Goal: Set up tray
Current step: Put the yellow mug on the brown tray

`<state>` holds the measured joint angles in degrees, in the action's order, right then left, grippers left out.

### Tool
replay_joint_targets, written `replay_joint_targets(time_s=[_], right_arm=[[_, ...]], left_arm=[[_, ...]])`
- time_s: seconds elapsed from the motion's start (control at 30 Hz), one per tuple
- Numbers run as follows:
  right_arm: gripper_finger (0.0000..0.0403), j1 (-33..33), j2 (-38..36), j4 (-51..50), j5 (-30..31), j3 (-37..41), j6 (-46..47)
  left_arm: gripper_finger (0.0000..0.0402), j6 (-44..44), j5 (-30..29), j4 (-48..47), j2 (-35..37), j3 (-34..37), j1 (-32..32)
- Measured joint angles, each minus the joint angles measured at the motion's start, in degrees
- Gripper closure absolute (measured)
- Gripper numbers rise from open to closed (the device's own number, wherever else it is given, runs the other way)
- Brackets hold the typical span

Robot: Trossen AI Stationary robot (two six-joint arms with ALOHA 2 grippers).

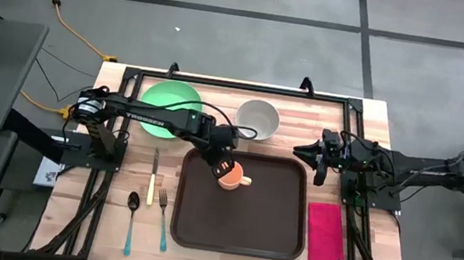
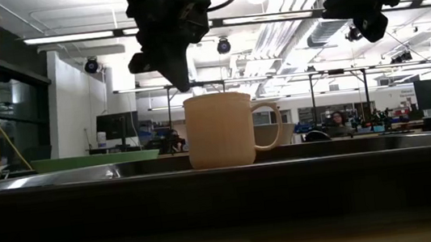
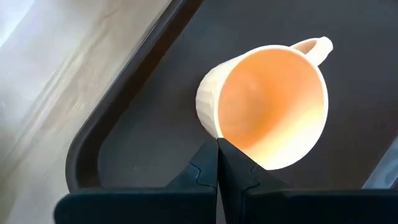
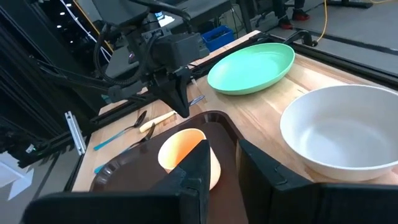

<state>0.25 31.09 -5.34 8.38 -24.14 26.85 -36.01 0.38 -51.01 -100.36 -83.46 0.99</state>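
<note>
From above, the tray [image 1: 240,216] lies at the table's centre front, and an orange mug [image 1: 231,177] stands upright in its ten-o'clock corner. The left gripper [image 1: 220,166] hangs over the mug's rim, fingers pressed together and holding nothing. The right gripper [image 1: 314,155] waits at two o'clock off the tray, beside a white bowl [image 1: 258,117]. The low view shows the mug standing free on the tray's floor, the left gripper's tip just above its rim. The left wrist view shows closed fingers [image 3: 239,177] at the mug's lip. In the right wrist view, its own fingers [image 4: 264,168] stand slightly apart, empty.
</note>
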Motion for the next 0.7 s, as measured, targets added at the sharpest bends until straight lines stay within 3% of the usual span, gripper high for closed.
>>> replay_joint_targets(time_s=[0.53,0.7], right_arm=[[0.0348,0.00,0.00,-0.13,-0.44,0.00,0.18],[0.0345,0.00,0.00,-0.11,-0.44,0.00,0.18]], left_arm=[[0.0365,0.17,-1.09,1.53,0.00,0.00,0.09],[0.0328,0.17,-1.78,1.51,0.00,0.00,0.09]])
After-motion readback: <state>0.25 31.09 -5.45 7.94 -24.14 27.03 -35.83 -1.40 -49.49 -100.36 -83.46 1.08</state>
